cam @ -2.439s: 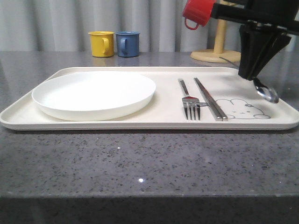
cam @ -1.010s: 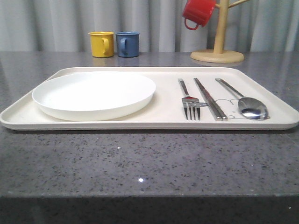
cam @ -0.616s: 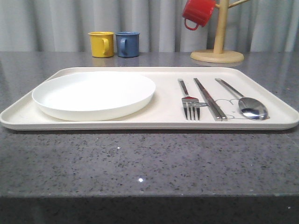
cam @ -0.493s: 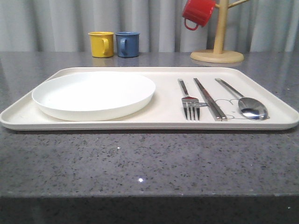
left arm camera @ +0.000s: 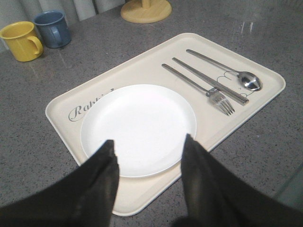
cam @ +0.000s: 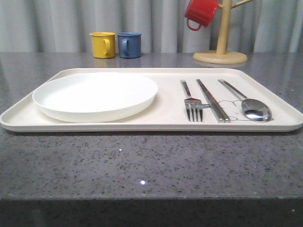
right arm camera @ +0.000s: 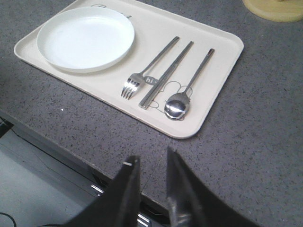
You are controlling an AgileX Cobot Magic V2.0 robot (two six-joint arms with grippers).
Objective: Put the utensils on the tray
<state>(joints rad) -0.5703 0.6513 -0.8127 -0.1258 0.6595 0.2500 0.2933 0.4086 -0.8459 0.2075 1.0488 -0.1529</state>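
- Now the spoon (cam: pixel 256 109) lies on the tray (cam: pixel 151 125) beside chopsticks (cam: pixel 213 100) and fork (cam: pixel 191 104); the arm has gone.
- Both claws released, empty: left gripper (left arm camera: pixel 149 151), right gripper (right arm camera: pixel 152 165). Looks finished.

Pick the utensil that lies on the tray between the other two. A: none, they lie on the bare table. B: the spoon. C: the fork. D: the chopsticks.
D: in the front view the chopsticks lie on the tray with the fork on one side, nearer the plate, and the spoon on the other.
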